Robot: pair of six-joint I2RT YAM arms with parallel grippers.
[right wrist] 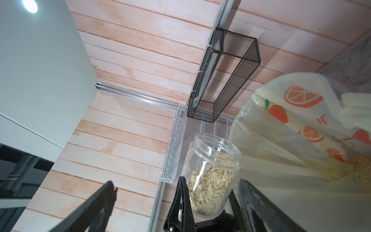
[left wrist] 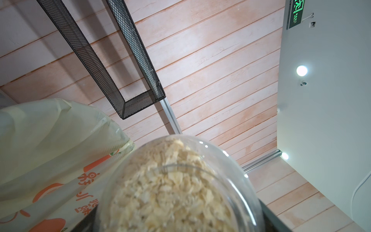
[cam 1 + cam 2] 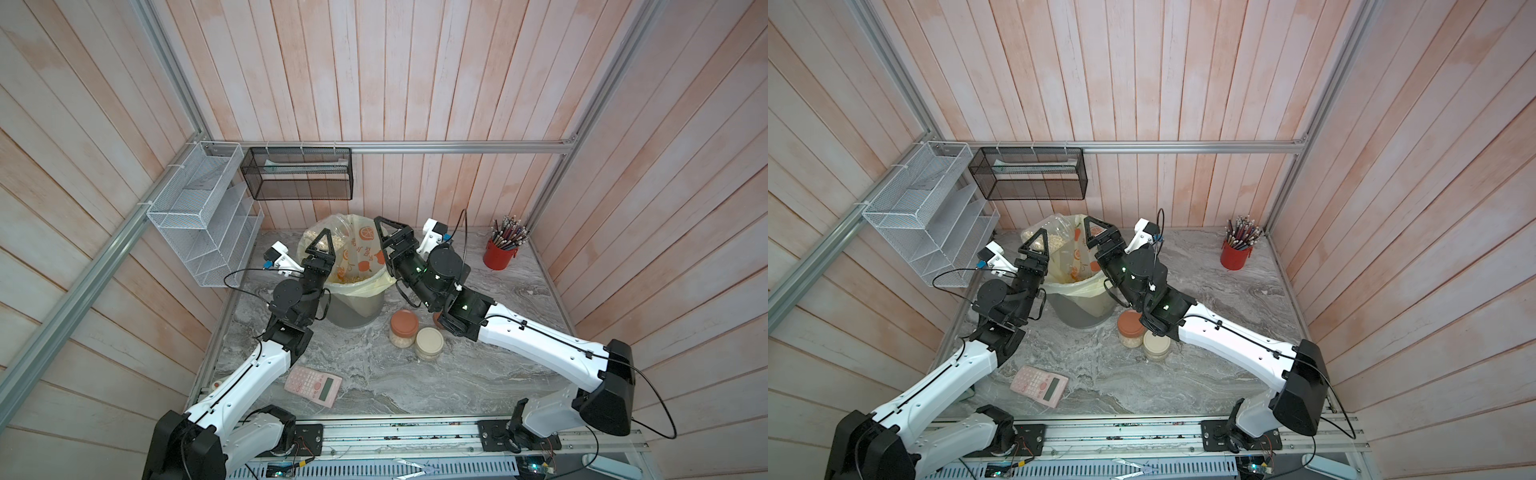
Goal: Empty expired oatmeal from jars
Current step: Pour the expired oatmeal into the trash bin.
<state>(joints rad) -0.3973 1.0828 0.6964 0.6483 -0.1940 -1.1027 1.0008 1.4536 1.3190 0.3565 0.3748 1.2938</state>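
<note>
Step now: tipping the oatmeal out into the bin, by best guess; no pour yet.
Left gripper (image 3: 326, 245): shut tight on the open jar (image 1: 212, 160), with one of the fingers (image 1: 181, 198) on each side of the low half.
Right gripper (image 3: 390, 235): spread wide, nothing in it, up over the right side of the bin (image 3: 353, 311).
Open jar: no lid, tilted with the mouth up, just beside the tall floppy edge of the bag (image 3: 365, 245) and over the far left rim.
Oatmeal (image 1: 208, 184): pale flakes, all piled at the bottom end near the fingers, none at the mouth.
Other jars: orange-lid jar (image 3: 404, 328) and cream-lid jar (image 3: 429, 343), just beside each other on the table (image 3: 415, 386), lids on, not emptied yet.
Inside the bin: yellow bits (image 3: 353, 276) lying low in the bag.
Doing it well: first bring the mouth past the bag's tall edge, over the middle of the hole. Then roll the wrist slowly till the mouth points down. Keep the same squeeze, since smooth clear sides look slippery. Give a small shake if flakes stick.
Watch out: could catch the mouth on the floppy bag and drop flakes outside. Keep the empty gripper away from the falling flakes.
</note>
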